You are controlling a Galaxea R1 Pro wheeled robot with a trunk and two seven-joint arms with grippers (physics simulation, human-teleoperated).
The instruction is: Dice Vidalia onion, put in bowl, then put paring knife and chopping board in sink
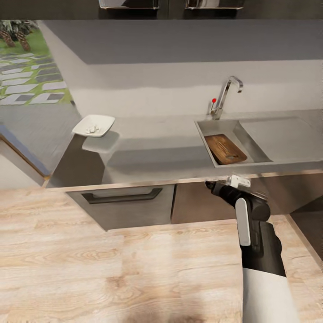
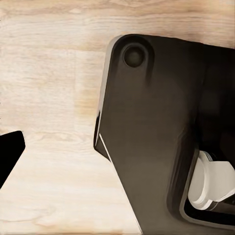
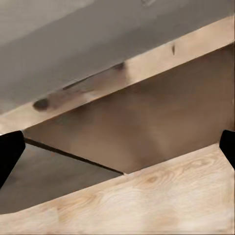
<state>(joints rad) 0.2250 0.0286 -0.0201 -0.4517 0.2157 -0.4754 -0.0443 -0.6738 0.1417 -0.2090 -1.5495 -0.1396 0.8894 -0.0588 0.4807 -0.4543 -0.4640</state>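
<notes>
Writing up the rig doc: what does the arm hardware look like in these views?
In the head view the right arm has a white upper segment, then a black forearm with a long white rounded inlay strip, and a small white part at the wrist. The right wrist view shows black fingertips at its edges.

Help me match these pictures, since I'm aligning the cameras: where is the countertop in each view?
Head: the countertop spans the middle, with the sink at its right.
Right wrist: what looks like its front edge runs slantwise above the cabinet fronts.
Left wrist: wooden floor beside a dark robot part.
Shared landmark: the wooden floor.
</notes>
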